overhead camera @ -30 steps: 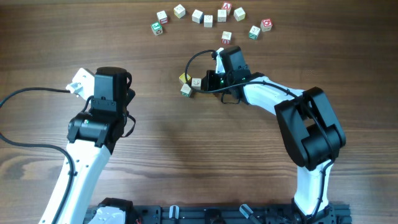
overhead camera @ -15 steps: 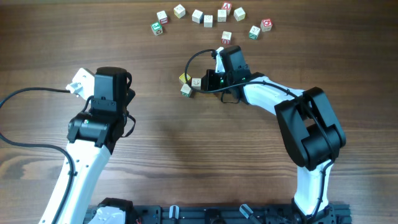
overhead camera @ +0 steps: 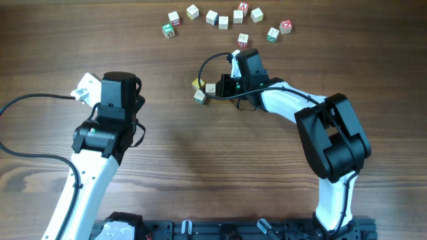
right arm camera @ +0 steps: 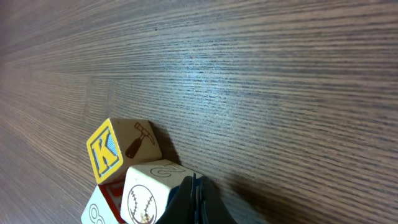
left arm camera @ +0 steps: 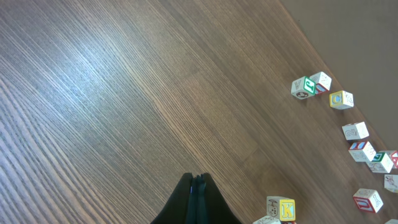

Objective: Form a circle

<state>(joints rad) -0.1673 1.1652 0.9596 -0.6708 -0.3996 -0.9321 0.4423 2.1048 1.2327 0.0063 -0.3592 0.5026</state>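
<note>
1. We saw the circle as only three cubes bunched together near the middle of the table. They did not close into a ring.
2. In the right wrist view, the K cube showed a yellow letter face with a hammer on the face next to it. It lay touching the ball cube.
3. A third pale cube sat just beside those two, cut off by the bottom edge of the picture.
4. The right gripper was clenched, its fingers pressed together with nothing between them. Its tip sat right against the ball cube, though we could not tell whether it truly touched.
5. The left gripper was clenched too and empty. It hung over bare wood, well apart from the circle.
6. Other cubes lay in a loose arc along the far side of the table, apart from the circle.
7. One of these, a stray cube, lay nearer to the right arm.
</note>
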